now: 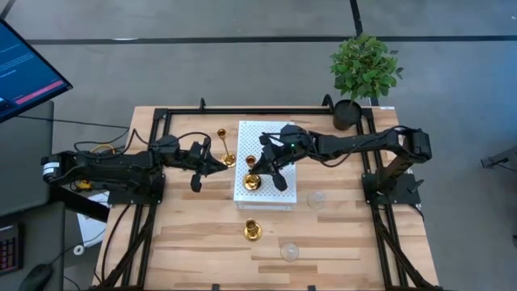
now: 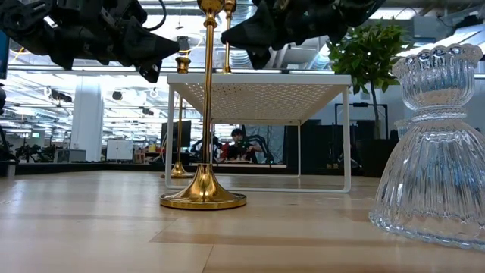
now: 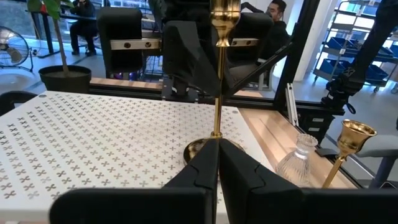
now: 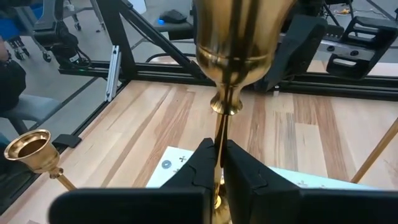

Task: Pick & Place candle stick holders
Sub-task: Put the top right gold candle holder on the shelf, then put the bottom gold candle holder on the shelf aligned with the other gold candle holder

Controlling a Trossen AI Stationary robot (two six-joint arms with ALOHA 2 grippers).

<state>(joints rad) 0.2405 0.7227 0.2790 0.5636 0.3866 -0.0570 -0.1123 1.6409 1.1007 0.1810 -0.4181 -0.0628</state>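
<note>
Right hand (image 1: 260, 171) clamped, left hand (image 1: 224, 166) pinched.

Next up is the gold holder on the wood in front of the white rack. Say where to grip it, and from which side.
Take the gold holder by its thin upright stem, above the wide round base, too flat to pinch. Come level from the left: a glass holder stands near its right.
</note>
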